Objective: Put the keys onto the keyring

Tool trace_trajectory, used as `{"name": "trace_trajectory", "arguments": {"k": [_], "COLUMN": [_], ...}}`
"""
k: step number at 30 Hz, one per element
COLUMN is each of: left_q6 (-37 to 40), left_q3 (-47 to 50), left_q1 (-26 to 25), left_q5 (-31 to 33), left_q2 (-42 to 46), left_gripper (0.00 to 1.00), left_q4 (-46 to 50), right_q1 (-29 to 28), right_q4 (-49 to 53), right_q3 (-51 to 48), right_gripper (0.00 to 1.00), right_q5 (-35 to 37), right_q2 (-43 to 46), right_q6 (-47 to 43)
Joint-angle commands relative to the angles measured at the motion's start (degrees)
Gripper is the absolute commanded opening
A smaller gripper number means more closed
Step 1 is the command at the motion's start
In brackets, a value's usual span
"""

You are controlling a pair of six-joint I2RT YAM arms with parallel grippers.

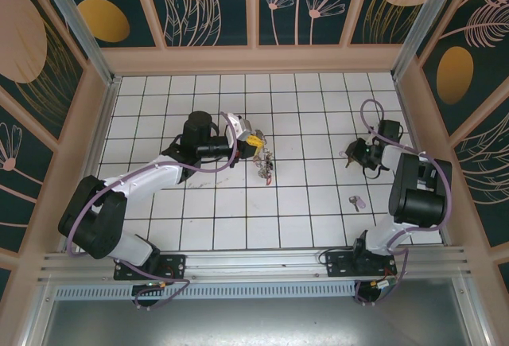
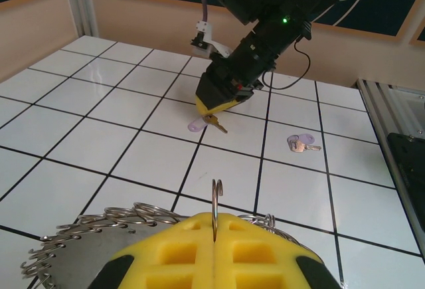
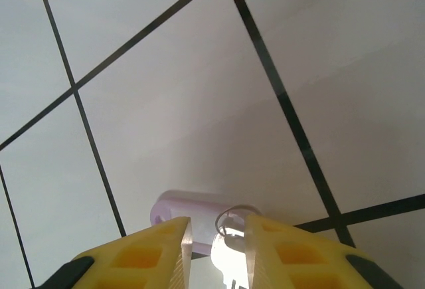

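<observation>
**A:** Where's the keyring?

**B:** The keyring (image 1: 266, 163) is mid-desk, a bit left of centre, hanging under the left claw (image 1: 256, 145). In the left wrist view that claw's jaws are closed right up, with the ring wire pinched upright between them.

**A:** Anything on it yet?

**B:** A metal bunch dangles from it, with a red bit at the low end in the top view. It's too small to count keys. My guess is some are already on.

**A:** Right side?

**B:** The right claw (image 3: 218, 222) is down at the desk (image 1: 302, 203), to the right and about as far back as the left one. Its jaws are partway open, straddling the head of a key with a purple tag (image 3: 192, 208). One finger looks to be against the head and there's a gap on the other side. I see no clamp. The key's head looks to be resting on the tile.

**A:** What's left?

**B:** That key needs gripping, lifting, carrying left to the ring and threading on. After that there's a second key with a purple tag (image 1: 356, 201), loose on the near-right tiles, well apart from both claws. So at least two to go. I'd call it partway through, not near the end.
</observation>
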State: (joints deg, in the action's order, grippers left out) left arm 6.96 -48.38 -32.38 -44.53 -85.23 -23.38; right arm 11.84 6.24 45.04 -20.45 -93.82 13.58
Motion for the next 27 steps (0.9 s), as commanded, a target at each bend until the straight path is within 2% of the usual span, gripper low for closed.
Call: {"name": "trace_trajectory", "arguments": {"k": [1, 13, 27], "left_q6": [-0.46, -0.55, -0.29], "left_q3": [-2.16, -2.38, -2.05], "left_q1": [-0.40, -0.49, -0.48], "left_q5": [-1.82, -1.53, -1.54], "left_q2": [-0.40, -0.37, -0.11], "left_gripper": [0.00, 0.00, 0.00], "left_q4": [-1.55, -1.28, -0.88], "right_q1": [-0.65, -0.74, 0.03], "right_q4": [1.85, 1.49, 0.35], "right_q3": [1.11, 4.08, 6.75], "right_gripper": [0.27, 0.29, 0.31], "right_q5": [1.67, 5.59, -0.33], "right_q2": [0.09, 0.77, -5.97], "right_q6": [-1.57, -2.24, -2.20]}}
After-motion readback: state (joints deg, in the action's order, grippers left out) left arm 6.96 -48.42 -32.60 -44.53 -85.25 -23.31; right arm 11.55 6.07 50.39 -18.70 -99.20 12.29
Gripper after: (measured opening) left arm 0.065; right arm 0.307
